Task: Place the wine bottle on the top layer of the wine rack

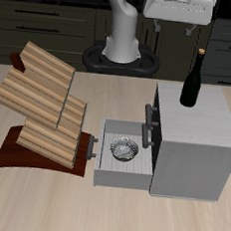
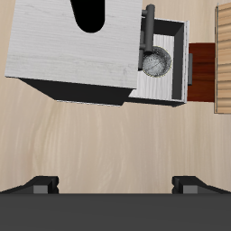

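Observation:
The wine bottle is dark with a long neck and stands upright on top of a grey cabinet. In the wrist view its dark body shows from above. The wine rack stands apart from the cabinet across the table; its top layer is a slanted slab of light-brown slats, with nothing on it. An edge of the rack shows in the wrist view. My gripper hangs above the bottle, a little farther back. It is open and empty, its fingers wide apart.
The cabinet's lower drawer is pulled open toward the rack, with a metal bowl inside, also in the wrist view. The rack has smaller lower slat tiers on a dark reddish base.

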{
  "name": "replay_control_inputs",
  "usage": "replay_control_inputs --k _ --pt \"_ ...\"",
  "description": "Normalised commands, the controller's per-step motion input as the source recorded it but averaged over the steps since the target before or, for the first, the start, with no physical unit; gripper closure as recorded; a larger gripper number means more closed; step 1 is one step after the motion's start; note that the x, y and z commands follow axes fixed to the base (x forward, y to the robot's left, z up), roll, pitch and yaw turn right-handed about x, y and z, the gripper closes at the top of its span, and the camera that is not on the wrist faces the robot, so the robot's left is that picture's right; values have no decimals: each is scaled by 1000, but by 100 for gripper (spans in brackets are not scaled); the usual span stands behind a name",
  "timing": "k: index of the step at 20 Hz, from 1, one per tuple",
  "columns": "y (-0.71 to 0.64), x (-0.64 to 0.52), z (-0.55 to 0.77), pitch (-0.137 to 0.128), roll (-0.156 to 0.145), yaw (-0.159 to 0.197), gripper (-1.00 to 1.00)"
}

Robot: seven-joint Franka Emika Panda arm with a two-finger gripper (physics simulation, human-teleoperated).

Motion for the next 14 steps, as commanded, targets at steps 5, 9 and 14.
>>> replay_control_inputs --k 5,9,14 --pt "108 145 91 -138 -2 -26 -100" --pt "87 259 6 -193 -45 -17 -100" --pt "131 210 4 -166 -4 -30 -100"
